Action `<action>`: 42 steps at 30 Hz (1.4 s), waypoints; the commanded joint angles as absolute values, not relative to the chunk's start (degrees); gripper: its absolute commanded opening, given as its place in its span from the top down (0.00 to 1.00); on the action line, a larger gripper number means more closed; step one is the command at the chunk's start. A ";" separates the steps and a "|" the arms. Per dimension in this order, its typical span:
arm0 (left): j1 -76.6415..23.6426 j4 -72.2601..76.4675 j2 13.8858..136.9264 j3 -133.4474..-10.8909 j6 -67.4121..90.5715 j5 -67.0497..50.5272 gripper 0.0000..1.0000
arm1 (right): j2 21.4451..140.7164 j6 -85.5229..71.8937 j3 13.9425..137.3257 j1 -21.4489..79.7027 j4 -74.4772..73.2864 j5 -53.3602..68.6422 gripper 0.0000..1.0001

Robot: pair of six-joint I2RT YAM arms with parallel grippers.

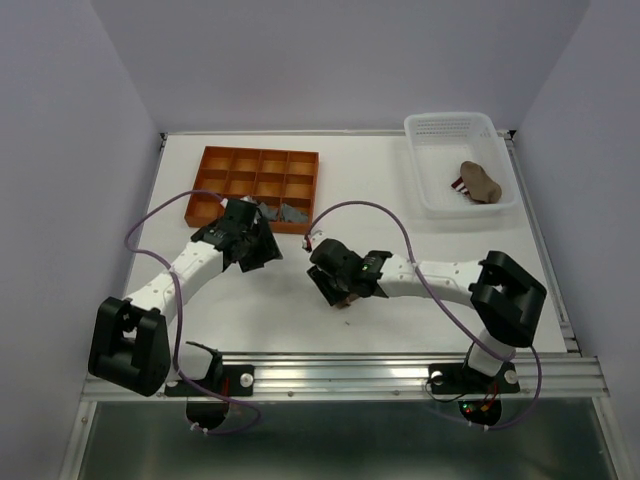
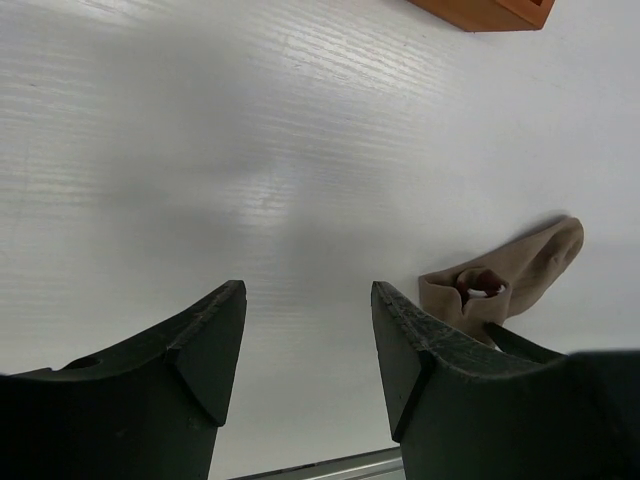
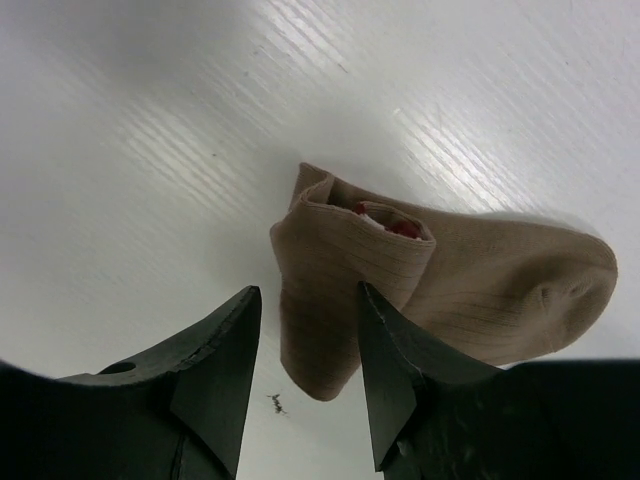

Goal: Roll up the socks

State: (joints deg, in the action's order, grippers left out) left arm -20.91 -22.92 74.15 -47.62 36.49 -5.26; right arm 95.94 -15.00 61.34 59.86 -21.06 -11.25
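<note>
A tan-brown sock [image 3: 470, 285] lies flat on the white table, its cuff folded over with a red-white striped part [image 3: 388, 220] showing inside. My right gripper [image 3: 307, 290] is open, low over it, with the folded cuff end between the two fingertips. In the top view the right gripper [image 1: 343, 288] covers most of this sock. My left gripper [image 2: 305, 292] is open and empty above bare table; the same sock [image 2: 520, 270] lies to its right. A bundled tan sock [image 1: 481, 182] sits in the white basket [image 1: 432, 190]. Grey socks [image 1: 283, 212] lie in the orange tray.
The orange compartment tray [image 1: 225, 170] stands at the back left, just beyond my left gripper [image 1: 250, 243]; its corner shows in the left wrist view [image 2: 490, 12]. The white basket is at the back right. A metal rail [image 1: 400, 372] runs along the near table edge.
</note>
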 commanded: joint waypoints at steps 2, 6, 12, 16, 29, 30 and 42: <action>-19.95 -23.29 72.86 -46.93 35.42 -4.57 0.36 | 99.74 -14.16 65.74 61.17 -26.80 -18.10 0.51; -19.42 -22.85 72.95 -46.67 35.16 -5.01 0.36 | 102.39 -13.71 66.53 61.17 -28.30 -17.76 0.51; -19.16 -22.32 73.91 -46.41 34.89 -5.98 0.36 | 106.08 -13.00 67.32 61.70 -29.18 -16.69 0.53; -19.07 -21.97 74.27 -46.49 34.72 -6.50 0.36 | 105.74 -14.06 67.59 61.70 -29.00 -17.75 0.87; -19.07 -20.31 73.22 -45.27 34.19 -12.65 0.36 | 94.94 -19.94 55.13 53.01 -4.43 9.99 0.99; -19.07 -20.13 73.04 -45.00 34.10 -13.18 0.36 | 94.40 -20.56 54.06 52.22 -3.09 11.32 0.99; -22.85 -14.86 70.75 -40.78 35.06 -21.80 0.30 | 96.24 -35.94 39.90 39.38 24.59 34.97 0.99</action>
